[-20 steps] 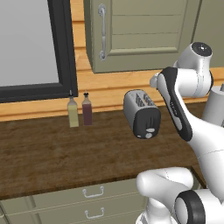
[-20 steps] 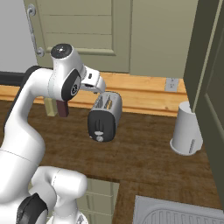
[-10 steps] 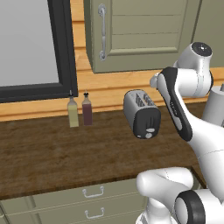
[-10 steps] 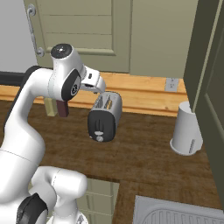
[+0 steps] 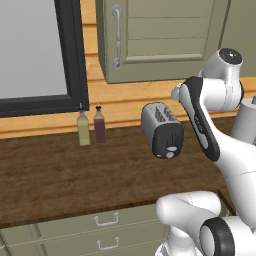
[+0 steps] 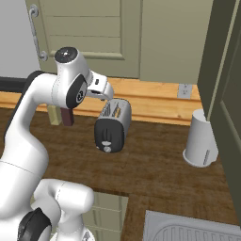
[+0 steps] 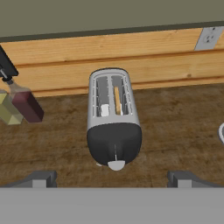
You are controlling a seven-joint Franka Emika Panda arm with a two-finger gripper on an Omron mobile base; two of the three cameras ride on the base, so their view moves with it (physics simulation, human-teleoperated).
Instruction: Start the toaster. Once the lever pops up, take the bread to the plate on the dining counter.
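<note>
The silver-grey toaster [image 5: 161, 129] [image 6: 113, 124] [image 7: 113, 120] stands on the wooden counter by the back wall, black end face toward me. The lever [image 5: 171, 148] [image 6: 106, 142] is a pale tab on that face, above the round knob. A tan bread slice [image 7: 117, 99] stands on edge in one slot. My gripper [image 7: 113, 180] hangs above and in front of the toaster, open wide with nothing between its fingertips [image 7: 41, 179]. The hand [image 6: 101, 87] hovers just over the toaster's front end. The plate and the dining counter are out of view.
Two bottles [image 5: 83, 129] [image 5: 99, 126] stand left of the toaster against the wall. A white canister [image 6: 201, 139] sits to the right, near a tall cabinet side. A wall cabinet [image 5: 160, 35] hangs overhead. A sink [image 6: 188, 230] lies at the lower right.
</note>
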